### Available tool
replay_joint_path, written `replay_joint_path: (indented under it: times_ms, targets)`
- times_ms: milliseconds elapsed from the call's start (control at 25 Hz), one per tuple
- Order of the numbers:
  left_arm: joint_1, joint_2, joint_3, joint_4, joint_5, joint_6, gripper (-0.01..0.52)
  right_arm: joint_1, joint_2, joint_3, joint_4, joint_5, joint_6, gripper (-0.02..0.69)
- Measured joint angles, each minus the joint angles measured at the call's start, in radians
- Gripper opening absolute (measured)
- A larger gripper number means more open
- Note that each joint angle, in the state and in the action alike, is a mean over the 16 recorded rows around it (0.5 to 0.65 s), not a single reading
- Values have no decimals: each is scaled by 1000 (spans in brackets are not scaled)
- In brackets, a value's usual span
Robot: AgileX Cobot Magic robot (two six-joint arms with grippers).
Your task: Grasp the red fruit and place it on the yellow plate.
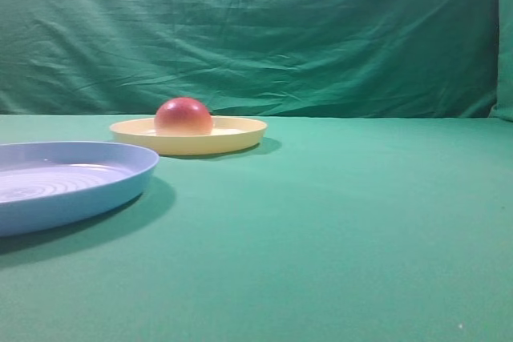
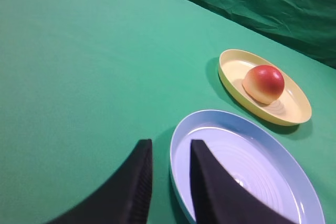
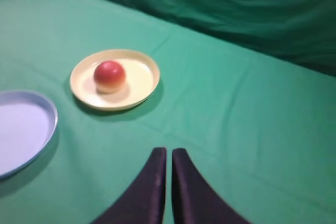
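Note:
The red fruit (image 1: 183, 117) sits flat side down on the yellow plate (image 1: 240, 135), left of the plate's middle. Both wrist views show the same: red fruit (image 2: 263, 84) on the yellow plate (image 2: 231, 74), and red fruit (image 3: 109, 75) on the yellow plate (image 3: 142, 80). My left gripper (image 2: 170, 148) is open with nothing between its black fingers, hovering over the near rim of the blue plate, well short of the fruit. My right gripper (image 3: 169, 153) is shut on nothing, above bare cloth to the right of the yellow plate. Neither gripper appears in the exterior high view.
A light-blue plate (image 1: 120, 186) with ringed ridges lies near the front left, also in view as the blue plate (image 2: 294, 166) and blue plate (image 3: 44, 124). Green cloth covers the table, and a green curtain (image 1: 256, 30) hangs behind it.

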Motion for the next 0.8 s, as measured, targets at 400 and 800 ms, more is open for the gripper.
replay_joint_path:
  times_ms: [400, 800]
  targets:
    - [0, 0, 0, 0, 0, 0, 157, -78, -237, 269, 1, -50, -1, 0]
    - [0, 0, 0, 0, 0, 0, 157, -85, -297, 369, 1, -53, -2, 0]
